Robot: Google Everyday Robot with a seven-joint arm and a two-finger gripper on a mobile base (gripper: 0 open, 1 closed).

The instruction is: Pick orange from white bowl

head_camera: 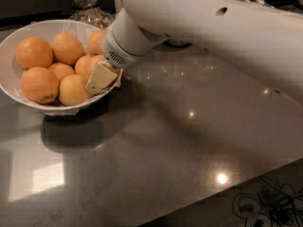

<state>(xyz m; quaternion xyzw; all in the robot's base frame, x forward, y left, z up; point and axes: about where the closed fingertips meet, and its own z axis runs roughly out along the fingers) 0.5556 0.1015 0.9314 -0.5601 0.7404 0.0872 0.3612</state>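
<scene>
End effector [101, 78] in white bowl [19, 37] beside orange [85, 64]; its state: cannot tell

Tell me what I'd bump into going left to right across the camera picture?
white bowl, left rim → orange with a dark bruise → paler yellowish orange → gripper, at the bowl's right edge against the oranges → bright light spot on the counter → tangled cables

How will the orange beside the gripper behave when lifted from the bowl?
The gripper is at the right rim of the bowl. The orange looks round and firm, so it may roll aside. Its matte skin probably grips well. Other oranges touching it might shift.
</scene>
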